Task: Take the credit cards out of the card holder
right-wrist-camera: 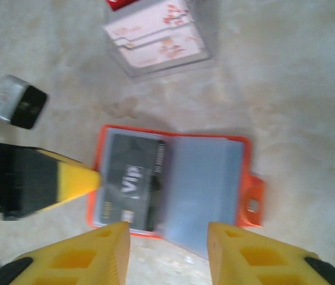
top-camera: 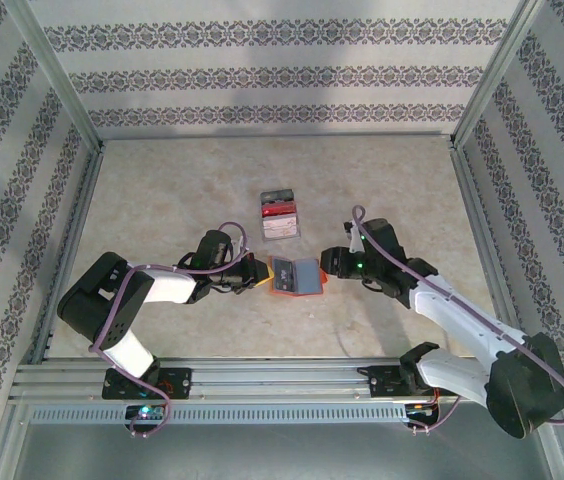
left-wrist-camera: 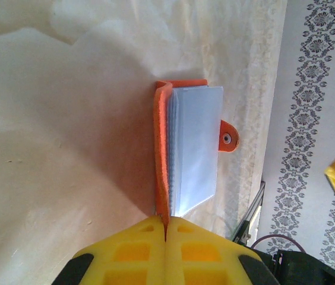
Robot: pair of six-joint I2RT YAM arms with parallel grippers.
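The orange card holder (top-camera: 297,277) lies open on the table between both arms, its grey-blue clear sleeves facing up. A dark credit card marked VIP (right-wrist-camera: 133,181) sits in the left sleeve. My left gripper (left-wrist-camera: 166,228) is shut on the edge of the holder's orange cover (left-wrist-camera: 161,154), and its yellow fingertip (right-wrist-camera: 75,178) reaches the holder's left side. My right gripper (right-wrist-camera: 167,240) moves partly open above the holder's right side, with nothing between its fingers yet. The snap tab (right-wrist-camera: 252,202) sticks out on the right.
A clear tray (top-camera: 299,225) with red and pale cards stands just behind the holder (right-wrist-camera: 206,56). Patterned walls and metal rails enclose the table on three sides. The rail with both arm bases runs along the near edge (top-camera: 282,380).
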